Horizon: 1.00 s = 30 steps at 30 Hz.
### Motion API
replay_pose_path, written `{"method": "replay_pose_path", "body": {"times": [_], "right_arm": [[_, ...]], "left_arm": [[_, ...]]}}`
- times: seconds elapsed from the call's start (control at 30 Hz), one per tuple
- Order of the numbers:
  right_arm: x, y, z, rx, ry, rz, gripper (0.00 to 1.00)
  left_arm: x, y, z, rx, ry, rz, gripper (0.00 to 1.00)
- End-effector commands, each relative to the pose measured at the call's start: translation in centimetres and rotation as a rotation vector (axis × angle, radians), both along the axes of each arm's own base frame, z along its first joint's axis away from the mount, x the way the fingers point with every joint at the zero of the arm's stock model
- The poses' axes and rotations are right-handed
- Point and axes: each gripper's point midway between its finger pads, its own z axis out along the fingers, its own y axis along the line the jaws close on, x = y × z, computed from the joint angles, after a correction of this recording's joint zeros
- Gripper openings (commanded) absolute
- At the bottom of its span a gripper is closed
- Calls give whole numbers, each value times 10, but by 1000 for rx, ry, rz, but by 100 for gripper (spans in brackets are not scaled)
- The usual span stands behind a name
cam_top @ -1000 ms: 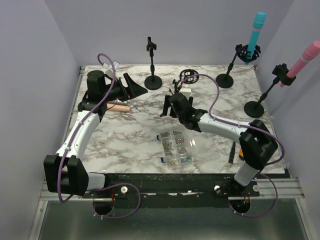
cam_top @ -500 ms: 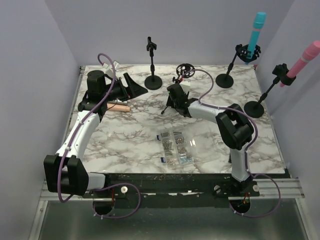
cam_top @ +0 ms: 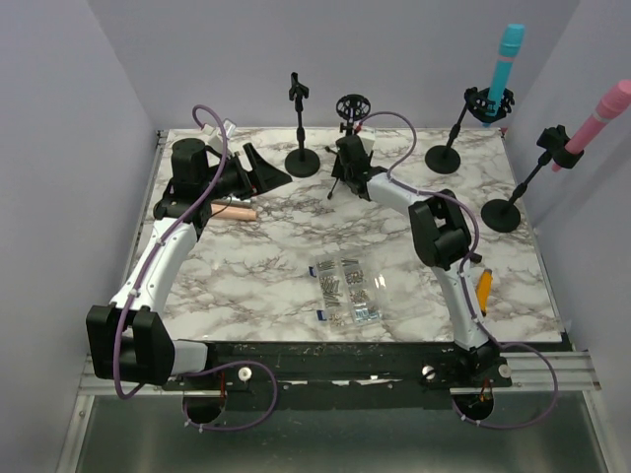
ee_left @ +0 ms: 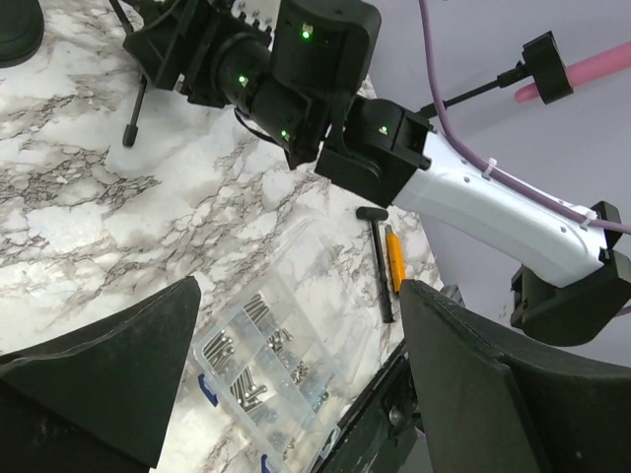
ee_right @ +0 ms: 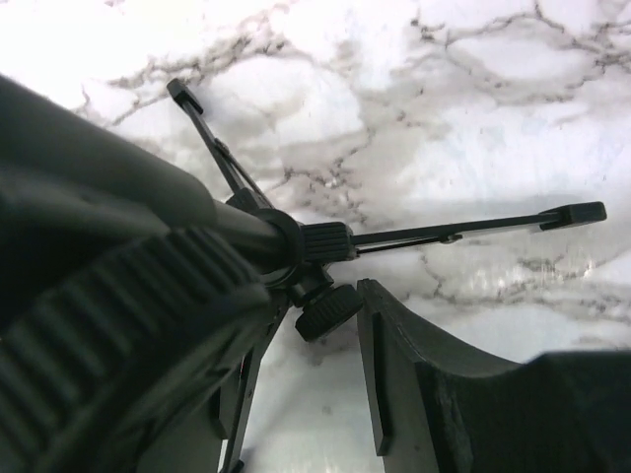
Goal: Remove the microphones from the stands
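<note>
A blue microphone [cam_top: 508, 54] stands in its stand at the far right. A pink microphone [cam_top: 599, 113] sits in another stand at the right edge and also shows in the left wrist view [ee_left: 584, 72]. A tan microphone [cam_top: 233, 210] lies on the table by my left arm. My right gripper [cam_top: 347, 169] is at the far middle, part open at a small tripod stand [cam_top: 349, 108] with an empty ring mount. In the right wrist view the tripod stand's shaft [ee_right: 246, 232] lies beyond my fingertips [ee_right: 394, 374], its legs spread on the marble. My left gripper [cam_top: 254, 172] is open and empty.
An empty clip stand [cam_top: 299, 128] stands at the far middle. A clear screw box [cam_top: 345, 291] lies at the near middle and shows in the left wrist view [ee_left: 266, 365]. An orange and black tool [cam_top: 483, 288] lies by the right arm's base.
My right arm has swung to the far middle, and the tripod stand has gone from tilted to upright. The orange tool is now uncovered. The left arm has not moved.
</note>
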Motion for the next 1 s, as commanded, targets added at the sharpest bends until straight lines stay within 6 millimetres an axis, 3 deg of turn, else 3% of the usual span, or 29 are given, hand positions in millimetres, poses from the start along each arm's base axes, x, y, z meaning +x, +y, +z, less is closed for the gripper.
{"method": "replay_pose_path", "body": {"times": [0.0, 0.13, 0.23, 0.3, 0.4, 0.5, 0.63, 0.73, 0.83, 0.97], "right_arm": [[16, -2, -7, -26, 13, 19, 54], [30, -6, 5, -48, -17, 28, 56], [35, -8, 24, -84, -21, 52, 68], [29, -4, 41, -75, -25, 99, 75], [8, -6, 83, -45, -52, 132, 83], [-31, -13, 115, 24, -55, 163, 89], [-104, -22, 133, 153, -51, 248, 92], [-155, -33, 120, 204, -36, 299, 94], [-191, -42, 109, 246, -31, 328, 94], [-223, -39, 116, 330, -70, 401, 95]], "left_arm": [[3, -1, 4, 13, -21, -12, 84], [5, -2, -1, 19, -10, -10, 84], [7, 0, -5, 34, -8, 1, 84], [10, 2, -9, 47, -4, 9, 84], [13, 4, -16, 67, 1, 22, 84], [14, 5, -18, 84, -14, 27, 85], [16, 4, -13, 75, -69, 24, 89], [24, 1, -8, 26, -74, 30, 90], [40, -5, 2, -33, -68, 29, 92], [84, -7, 28, -71, -112, 80, 93]]}}
